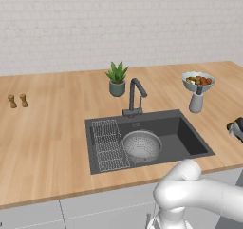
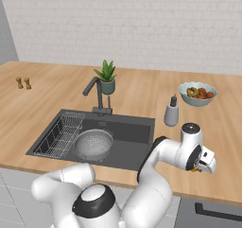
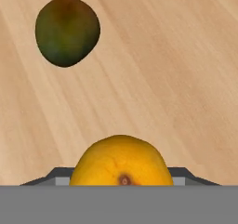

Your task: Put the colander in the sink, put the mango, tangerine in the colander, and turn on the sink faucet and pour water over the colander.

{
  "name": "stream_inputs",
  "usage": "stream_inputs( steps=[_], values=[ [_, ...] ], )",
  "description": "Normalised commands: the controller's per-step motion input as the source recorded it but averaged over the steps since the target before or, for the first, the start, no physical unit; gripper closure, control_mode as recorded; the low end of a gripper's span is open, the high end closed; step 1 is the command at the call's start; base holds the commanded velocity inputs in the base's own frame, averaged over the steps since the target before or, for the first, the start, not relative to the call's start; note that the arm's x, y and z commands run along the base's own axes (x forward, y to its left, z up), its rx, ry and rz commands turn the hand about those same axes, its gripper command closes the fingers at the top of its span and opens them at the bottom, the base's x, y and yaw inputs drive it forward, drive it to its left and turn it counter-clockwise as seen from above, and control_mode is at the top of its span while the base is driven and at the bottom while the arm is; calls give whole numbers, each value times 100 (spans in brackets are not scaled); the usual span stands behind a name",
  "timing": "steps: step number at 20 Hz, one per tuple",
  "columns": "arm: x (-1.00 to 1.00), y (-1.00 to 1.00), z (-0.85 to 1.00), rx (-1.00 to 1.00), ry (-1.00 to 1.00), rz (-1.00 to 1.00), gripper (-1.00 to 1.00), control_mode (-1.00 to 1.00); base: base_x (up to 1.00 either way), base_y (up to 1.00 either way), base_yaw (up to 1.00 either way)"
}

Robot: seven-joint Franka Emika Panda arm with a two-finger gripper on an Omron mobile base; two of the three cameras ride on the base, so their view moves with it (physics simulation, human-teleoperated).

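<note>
The round silver perforated metal colander sits inside the large dark grey rectangular sink, just beside the wire grid rack that lies at its nine o'clock in the left base view. The tall dark grey faucet with the angular bent spout stands on the sink's far rim at about twelve o'clock from the colander, with its spout angled toward the basin. Behind it on the light wooden counter is a small green potted plant in a grey pot.

At the right end of the counter, the white arm reaches low over the wood. In the hand view the small round bright orange tangerine sits at six o'clock, right at the gripper, with the grey finger bases showing at either side of it; the jaws appear closed on the fruit, holding it between them. The dark green roundish mango lies on the bare wood at about eleven o'clock from the tangerine, well apart from it.

In the right base view a pale bowl of mixed fruit stands at two o'clock from the sink, with a grey soap dispenser with a dark pump near it. Two small brown shakers stand together at the far left of the counter
</note>
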Motion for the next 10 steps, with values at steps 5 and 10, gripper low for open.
stream_inputs(
  steps=[5, 10],
  values=[
    [-2, 83, 48, 4, -2, 19, 100, -100, 0, 0, 0],
    [24, 100, 15, 0, -1, 22, 100, -100, 0, 0, 0]
  ],
)
